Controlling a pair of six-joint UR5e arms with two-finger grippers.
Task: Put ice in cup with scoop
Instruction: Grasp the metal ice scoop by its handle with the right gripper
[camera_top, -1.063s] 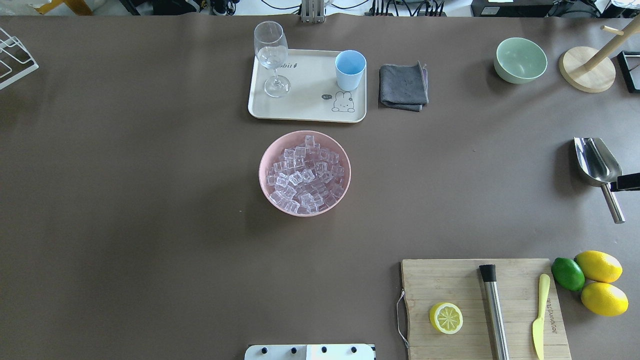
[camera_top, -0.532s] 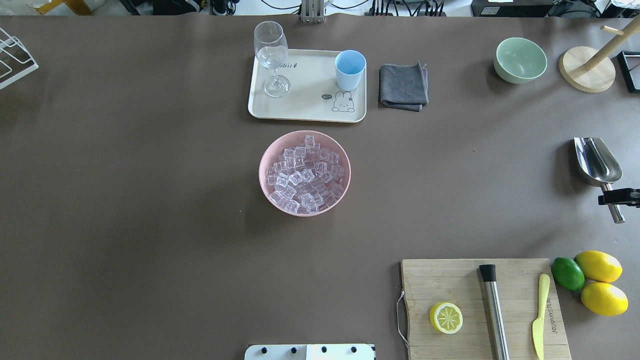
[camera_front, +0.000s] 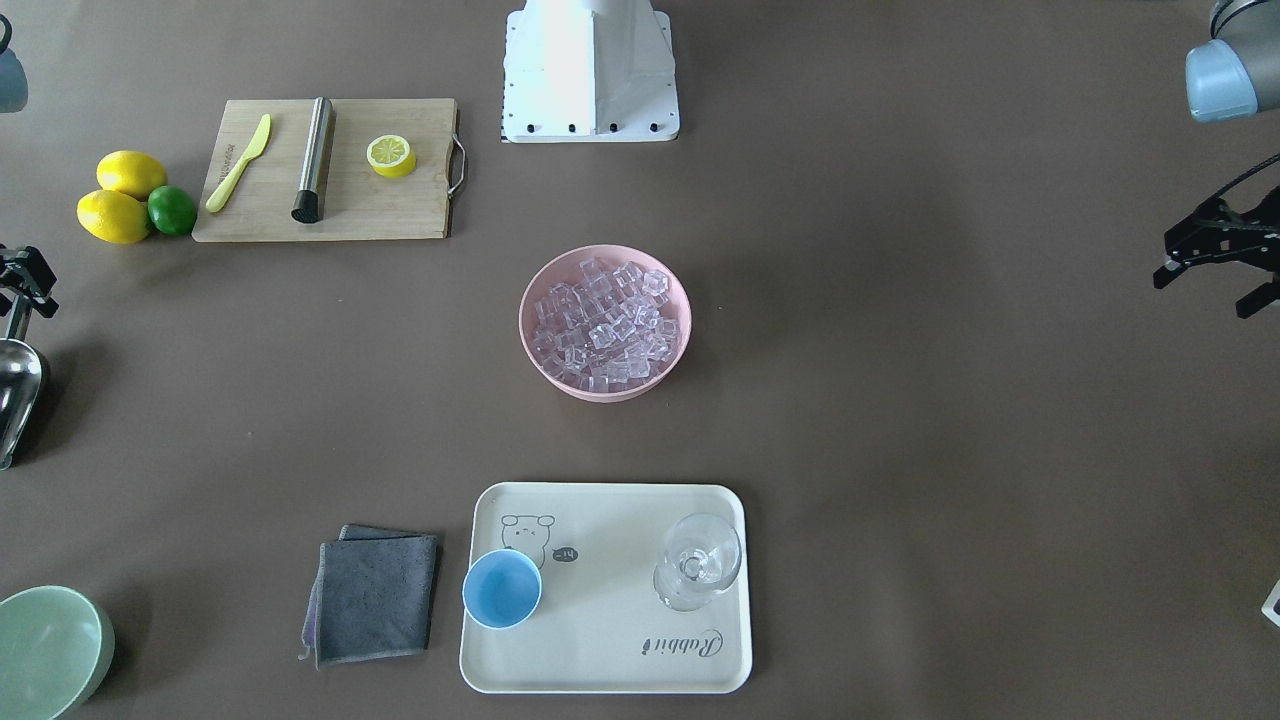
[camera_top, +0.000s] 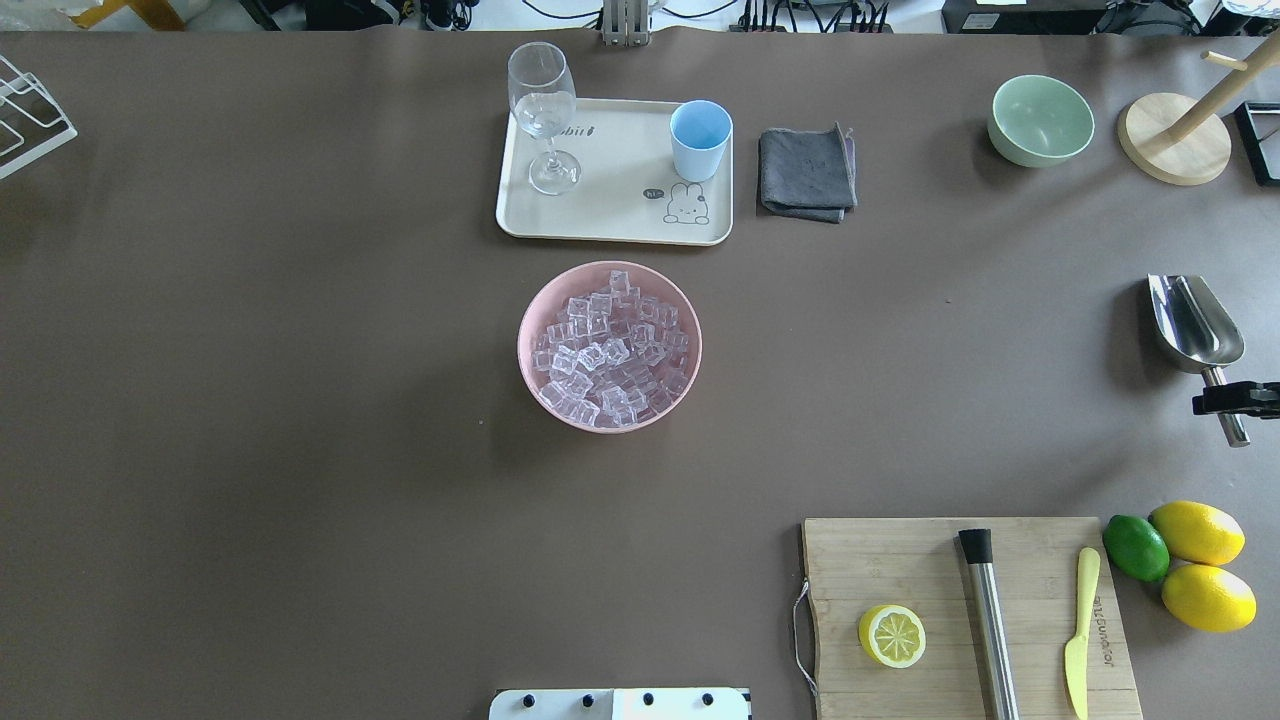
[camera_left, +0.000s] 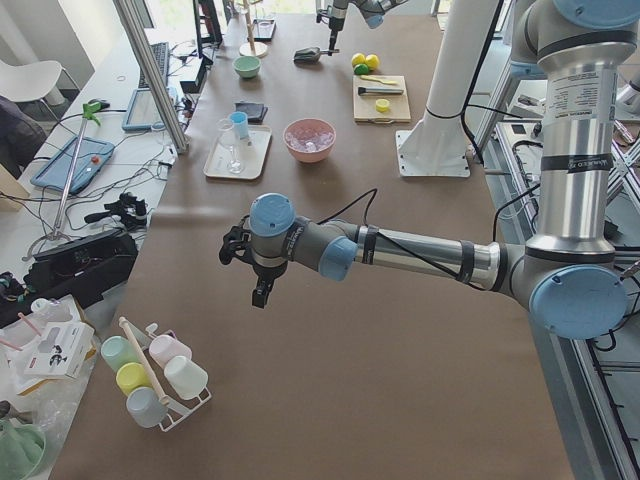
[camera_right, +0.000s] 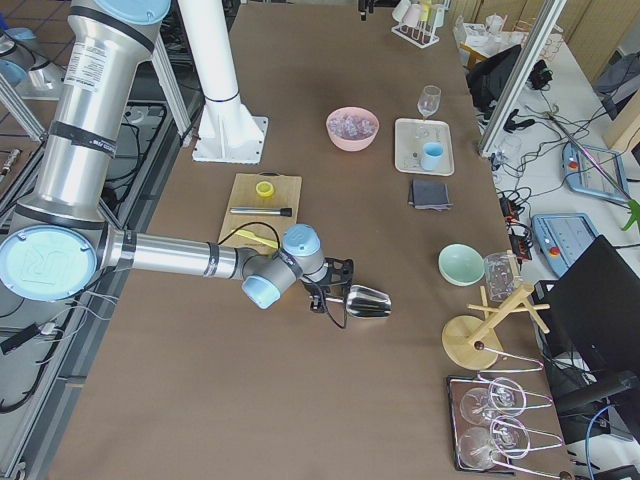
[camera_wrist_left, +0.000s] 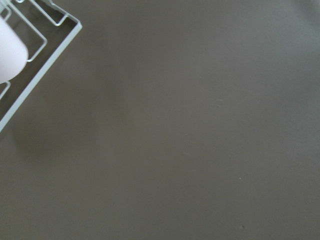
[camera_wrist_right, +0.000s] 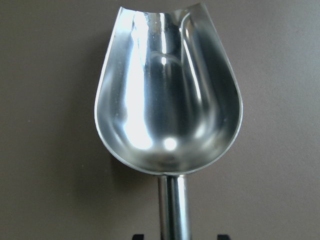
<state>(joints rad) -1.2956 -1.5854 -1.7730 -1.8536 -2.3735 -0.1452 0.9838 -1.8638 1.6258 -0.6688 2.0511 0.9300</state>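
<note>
Grasping looked to be the step in hand. The shiny steel scoop (camera_top: 1195, 325) lay flat at the right side of the brown table (camera_top: 300, 450), rod handle toward the robot, trough mouth pointing away. The right gripper (camera_wrist_right: 173, 236) straddled that rod crosswise, jaws apart, clear of the metal, holding nothing. The left gripper (camera_front: 1205, 285) hung spread and empty, far off. Centre-table, the pink bowl (camera_top: 522, 340) held the clear ice cubes (camera_top: 610, 345); the light-blue cup (camera_top: 700, 140) stood beyond on a cream tray (camera_top: 600, 215).
</note>
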